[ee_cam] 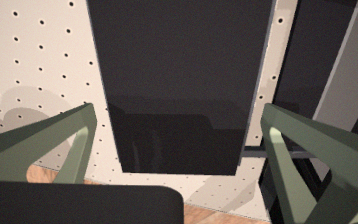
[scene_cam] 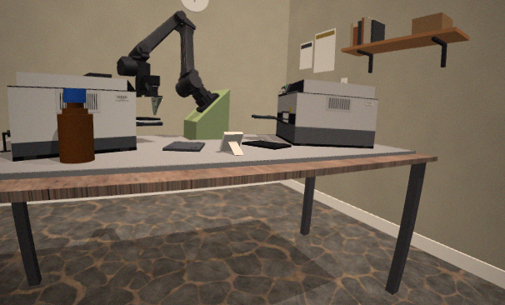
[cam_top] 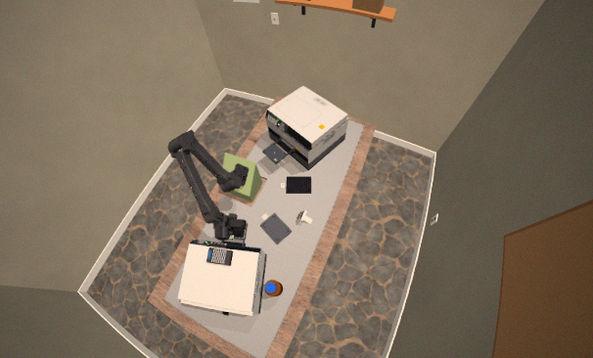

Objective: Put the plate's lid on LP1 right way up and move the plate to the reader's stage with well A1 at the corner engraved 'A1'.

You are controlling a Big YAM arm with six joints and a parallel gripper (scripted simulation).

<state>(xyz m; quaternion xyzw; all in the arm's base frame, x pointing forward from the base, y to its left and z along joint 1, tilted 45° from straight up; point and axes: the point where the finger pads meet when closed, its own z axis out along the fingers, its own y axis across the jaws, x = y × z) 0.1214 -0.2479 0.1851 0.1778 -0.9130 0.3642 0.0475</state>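
Mostly dark lidded plate [ee_cam: 180, 85], top edge cropped.

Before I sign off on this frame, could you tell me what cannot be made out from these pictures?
- Lid versus plate: the wrist view shows only one dark slab beneath the open pincer.
- A1 labels: too small in every view.
- LP1 and N1 deck names: illegible in the top view.
- Dispenser stage: the arm covers it in the top view.

Dark grey arm [cam_top: 195, 178], olive-green pincer [ee_cam: 179, 145]
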